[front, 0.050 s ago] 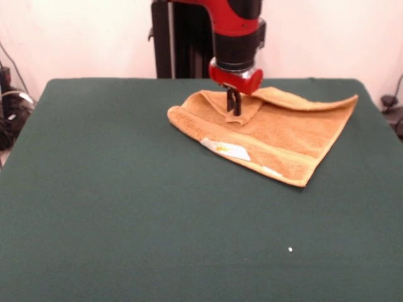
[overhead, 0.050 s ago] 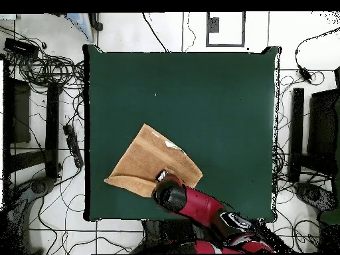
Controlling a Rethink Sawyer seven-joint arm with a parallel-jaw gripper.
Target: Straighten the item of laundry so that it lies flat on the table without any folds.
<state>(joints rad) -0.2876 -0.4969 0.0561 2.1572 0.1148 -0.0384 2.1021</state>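
The item of laundry [front, 0.050 s ago: 283, 135] is an orange-yellow terry towel lying on the far part of the green table [front, 0.050 s ago: 126, 207], folded over itself into a rough triangle. A white label [front, 0.050 s ago: 225, 149] shows on its near edge. My gripper [front, 0.050 s ago: 233, 106] points straight down over the towel's far folded part, its two dark fingers close together and pinching a small raised fold of cloth. In the overhead view the towel [overhead, 0.050 s ago: 147, 163] lies near the table's bottom edge, and the arm's head [overhead, 0.050 s ago: 170, 195] covers one corner of it and hides the fingers.
A tiny white speck [front, 0.050 s ago: 290, 250] lies on the near right of the table. Cables and dark equipment [overhead, 0.050 s ago: 40, 99] sit on the floor beside the table's sides. The towel's far edge is close to the table's edge [overhead, 0.050 s ago: 133, 218].
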